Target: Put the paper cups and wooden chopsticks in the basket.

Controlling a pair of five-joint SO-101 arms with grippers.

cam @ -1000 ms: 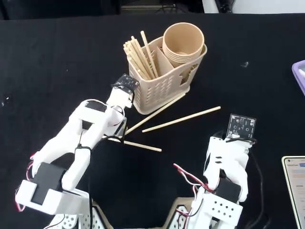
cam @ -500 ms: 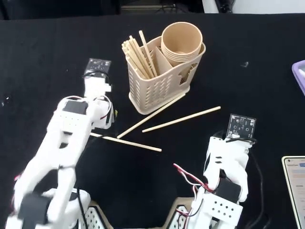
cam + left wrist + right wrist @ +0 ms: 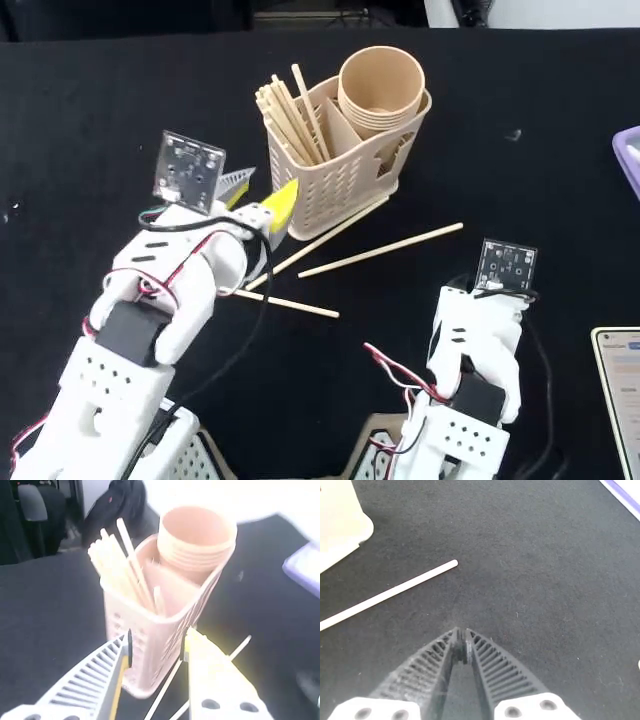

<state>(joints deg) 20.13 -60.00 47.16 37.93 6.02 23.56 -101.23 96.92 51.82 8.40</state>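
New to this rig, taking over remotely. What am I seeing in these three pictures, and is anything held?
Two small robot arms sit side by side at a black table. One picture looks down from above; the other two come from cameras on each wrist. The basket already holds stacked paper cups and a bundle of chopsticks. Three loose chopsticks lie on the table. The left tool is open near the basket, empty; the right tool is shut, empty.

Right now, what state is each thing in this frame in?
basket, upright, partly filled.
paper cups, stacked upright in the basket.
bundled chopsticks, standing in the basket.
loose chopsticks, three lying on the table.
left gripper, open, empty.
right gripper, shut, empty.
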